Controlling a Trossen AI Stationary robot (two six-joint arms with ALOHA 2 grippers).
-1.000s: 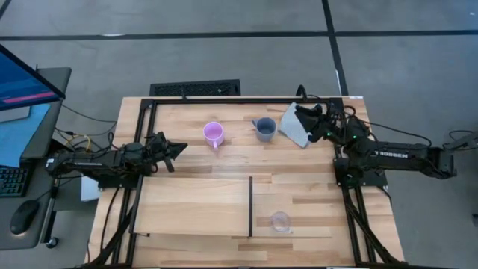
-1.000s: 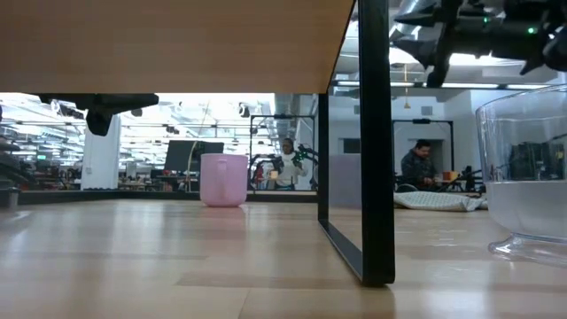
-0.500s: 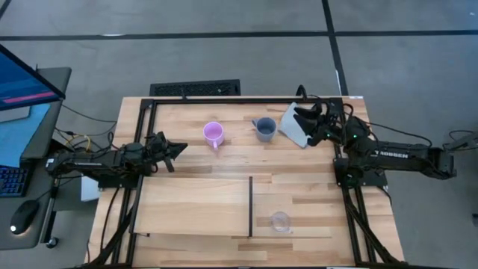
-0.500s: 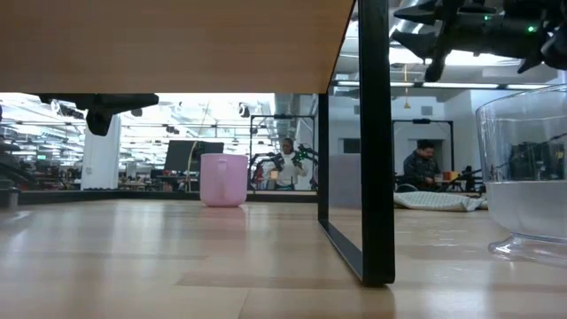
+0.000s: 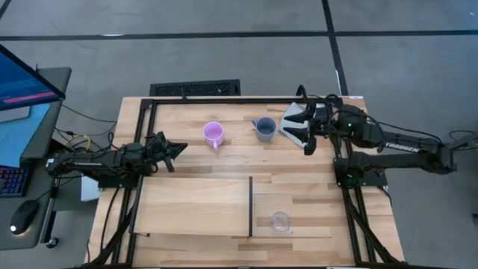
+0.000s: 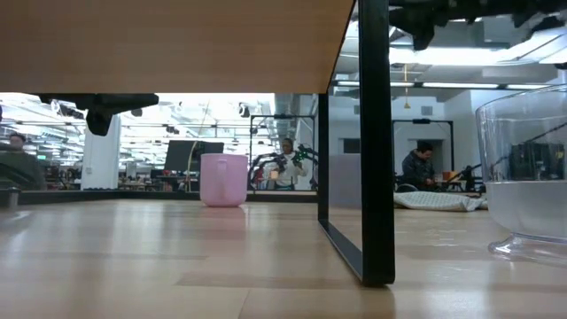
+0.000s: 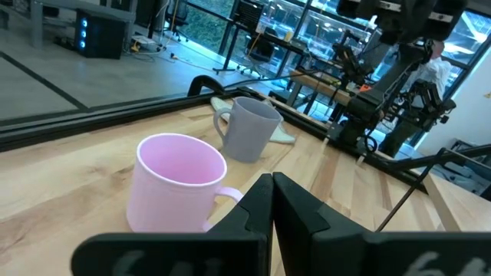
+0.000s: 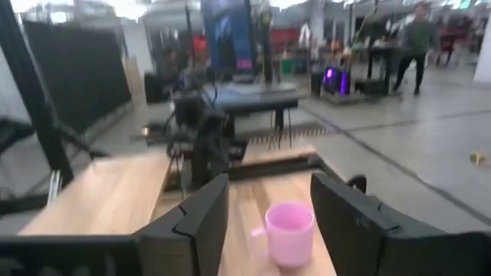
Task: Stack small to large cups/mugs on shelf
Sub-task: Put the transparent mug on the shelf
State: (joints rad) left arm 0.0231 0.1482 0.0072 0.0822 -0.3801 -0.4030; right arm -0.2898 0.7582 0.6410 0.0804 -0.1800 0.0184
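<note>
Three vessels: the blue-grey handled mug (image 5: 264,128) and pink-purple handled mug (image 5: 213,134) stand on the table; the small clear cup (image 5: 280,220), edge-cropped in the low view, sits on the table right of the pale wooden shelf (image 5: 194,205). Right gripper (image 5: 304,131) fingers wide above the grey cloth (image 5: 293,113); left gripper (image 5: 177,152) fingers closed, empty.

Crumpled grey cloth (image 5: 293,122) on striped wood tabletop (image 5: 187,155); black metal frame (image 5: 224,99); black floor vent (image 5: 195,88) beyond.

A pink-purple mug (image 5: 213,134) and a blue-grey mug (image 5: 265,128), both upright with handles, are seen apart on the striped tabletop, while a small clear cup (image 5: 280,220) is set upright on the tabletop, right of the pale shelf's black strip.
</note>
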